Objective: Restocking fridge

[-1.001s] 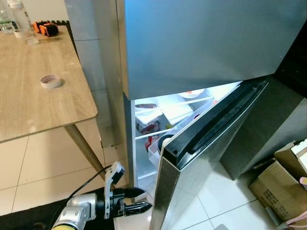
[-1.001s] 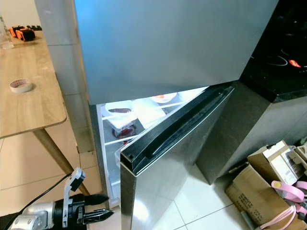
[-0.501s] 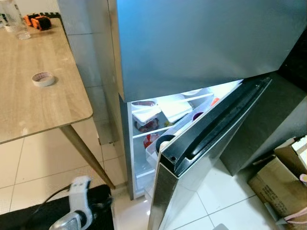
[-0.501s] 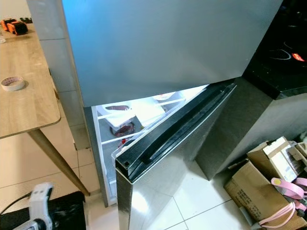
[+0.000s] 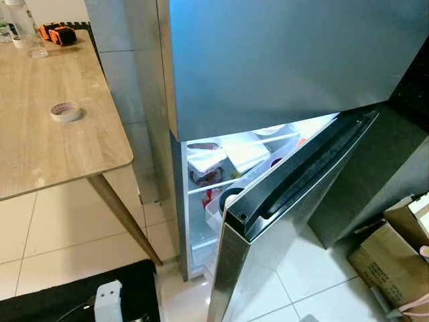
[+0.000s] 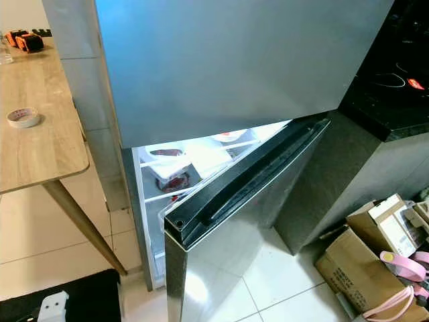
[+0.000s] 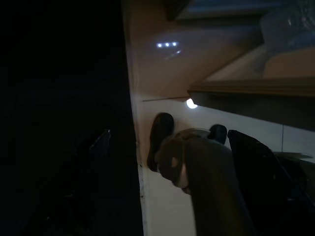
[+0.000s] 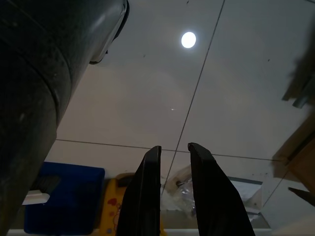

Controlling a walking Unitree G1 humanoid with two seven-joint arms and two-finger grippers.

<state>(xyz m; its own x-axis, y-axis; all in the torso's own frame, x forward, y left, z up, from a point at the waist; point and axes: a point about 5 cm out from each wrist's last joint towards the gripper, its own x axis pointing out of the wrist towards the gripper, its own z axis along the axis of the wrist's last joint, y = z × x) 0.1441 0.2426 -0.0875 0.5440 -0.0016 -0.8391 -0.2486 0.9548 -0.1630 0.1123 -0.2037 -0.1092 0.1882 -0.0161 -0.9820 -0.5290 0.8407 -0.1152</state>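
The stainless-steel fridge stands with its lower door swung partly open, leaving a narrow lit gap between the door's black gasket edge and the cabinet. White shelves inside hold trays and containers. Beside the fridge, a wooden table carries a tape roll. Cardboard boxes crowd the tiled floor past the door. The right gripper hangs over tiles, its fingers nearly together, holding nothing. The left gripper's fingers are too dark to judge.
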